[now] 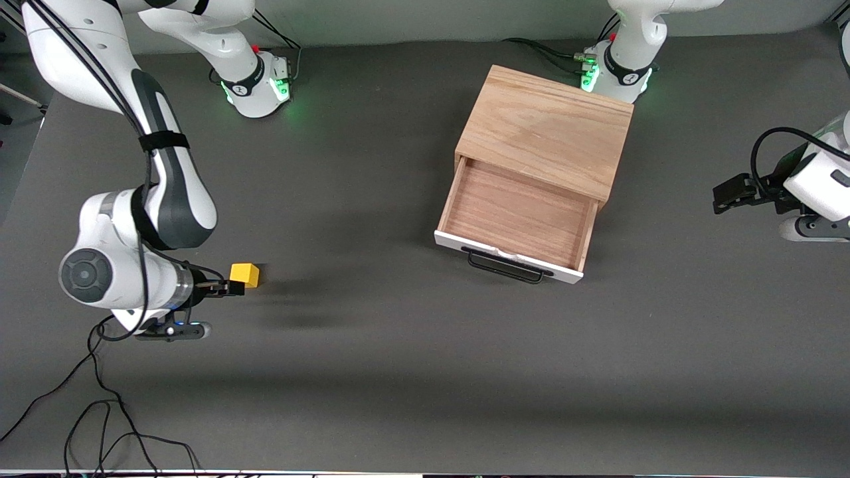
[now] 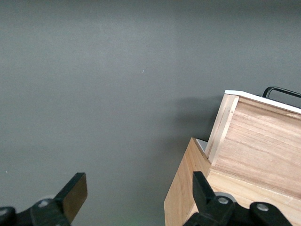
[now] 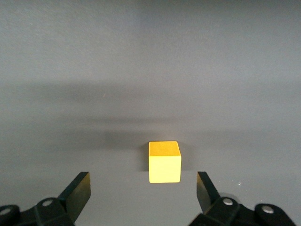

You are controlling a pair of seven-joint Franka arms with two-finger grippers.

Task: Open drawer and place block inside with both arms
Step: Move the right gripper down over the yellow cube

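The yellow block [image 1: 244, 274] sits on the dark table toward the right arm's end, well apart from the cabinet. My right gripper [image 1: 228, 287] is well above the table near it, open and empty. In the right wrist view the block [image 3: 164, 161] lies just ahead of the open gripper [image 3: 142, 192], not between the fingers [image 3: 77, 190]. The drawer [image 1: 518, 216] is pulled out of the oak cabinet [image 1: 551, 123] and is empty; its black handle [image 1: 505, 264] faces the front camera. My left gripper [image 1: 730, 194] waits open beside the cabinet, toward the left arm's end. The left wrist view shows that gripper [image 2: 138, 193] with the drawer's side [image 2: 254, 141].
Black cables [image 1: 99, 411] lie on the table near the front edge, at the right arm's end. The two green-lit bases [image 1: 262, 83] [image 1: 614, 73] stand along the table's back edge, the left arm's base right by the cabinet.
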